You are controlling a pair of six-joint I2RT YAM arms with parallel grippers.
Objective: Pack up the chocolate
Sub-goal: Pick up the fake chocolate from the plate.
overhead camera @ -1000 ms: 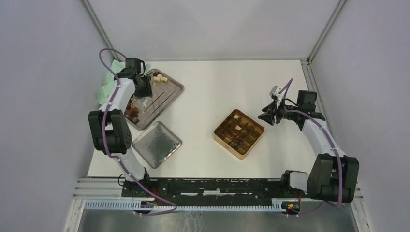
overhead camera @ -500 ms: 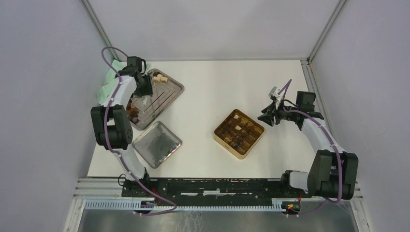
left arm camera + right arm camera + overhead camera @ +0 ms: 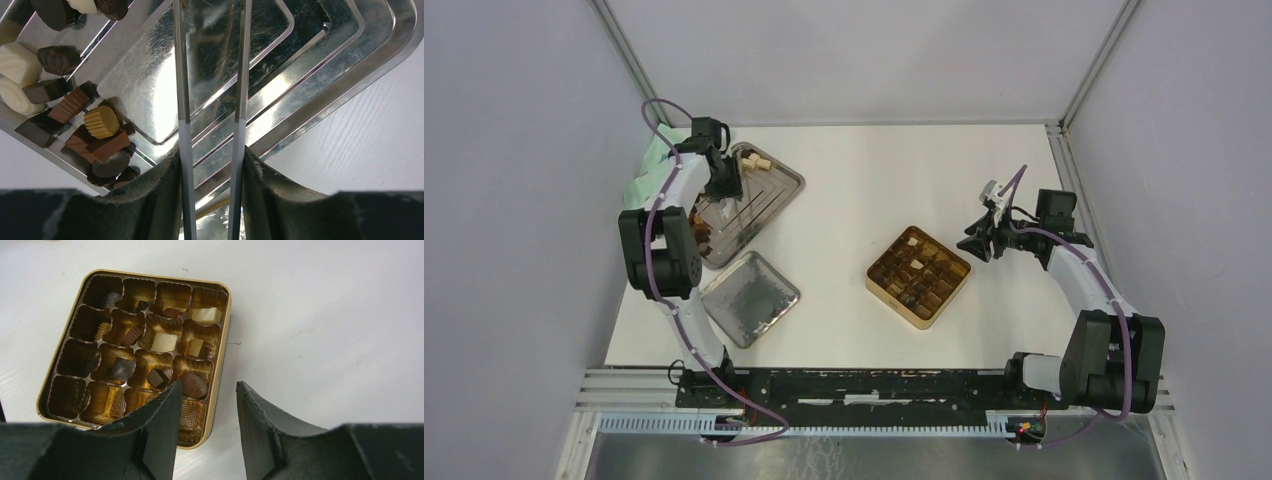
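**Step in hand (judged): pick the next piece from the tray.**

The left gripper hangs over the bare middle of the metal tray. Its two thin blades are parallel and partly apart, with nothing between them. The loose chocolate lies clustered along one edge of the tray, to the side of the blades and not under them.

1. Shift the blades across to the cluster before descending.
2. Select a piece at the top or the fringe, such as the fluted caramel-coloured one.
3. Straddle the piece across its narrow sides. Neighbouring pieces touch, so a wide approach is likely to knock them.
4. Close gently. The pieces look smooth and may slip on polished metal.

The right gripper hovers just beside the gold tin, its fingers roughly half apart and empty. More chocolate already sits in the tin.

**Materials**

- **Tray:** shiny, scratched steel, stepped in concentric ridges.
- **Tin:** holds a pleated brown liner of sixteen cups. Several cups are filled and others are bare.
- **Pieces:** white cylinders, dark domes and brown bars.
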